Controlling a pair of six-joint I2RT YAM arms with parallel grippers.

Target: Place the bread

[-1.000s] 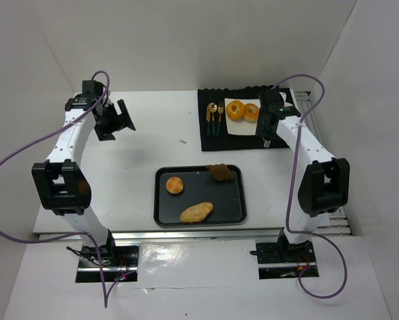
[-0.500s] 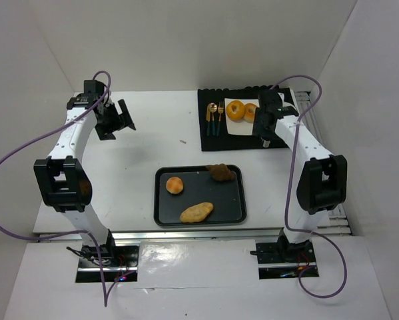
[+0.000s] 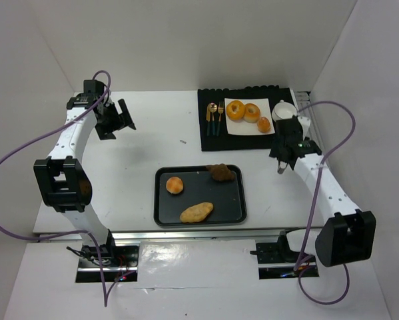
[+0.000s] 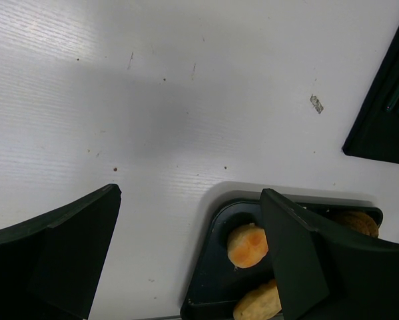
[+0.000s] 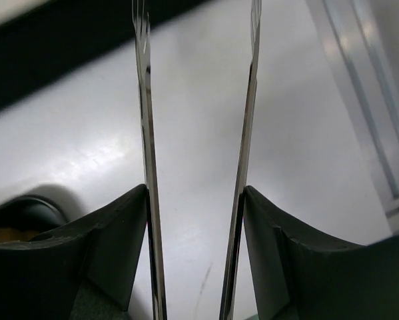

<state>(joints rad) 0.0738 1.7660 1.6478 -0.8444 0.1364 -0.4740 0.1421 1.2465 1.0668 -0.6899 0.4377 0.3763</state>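
Two glossy ring-shaped breads [image 3: 236,109] [image 3: 252,112] and a small round bun [image 3: 264,124] lie on a white plate [image 3: 241,127]. Another bun [image 3: 175,185], an oblong roll [image 3: 196,212] and a dark croissant [image 3: 220,173] lie on the black tray [image 3: 232,203]. My right gripper [image 3: 282,159] is over bare table to the right of the tray. It grips metal tongs [image 5: 144,133] whose blades stand apart with nothing between them. My left gripper [image 3: 122,117] is open and empty at the far left. Its wrist view shows the bun [image 4: 247,245] and the roll [image 4: 259,303].
The plate rests on a black mat [image 3: 219,137] at the back right, with gold cutlery [image 3: 216,115] beside it and a white cup [image 3: 284,110] at the mat's right edge. White walls close in the table. A metal rail [image 5: 372,100] runs along the table's right edge.
My right arm has drawn back from over the plate toward the near right. A small bun now shows on the plate where the gripper was. The left arm has not moved.
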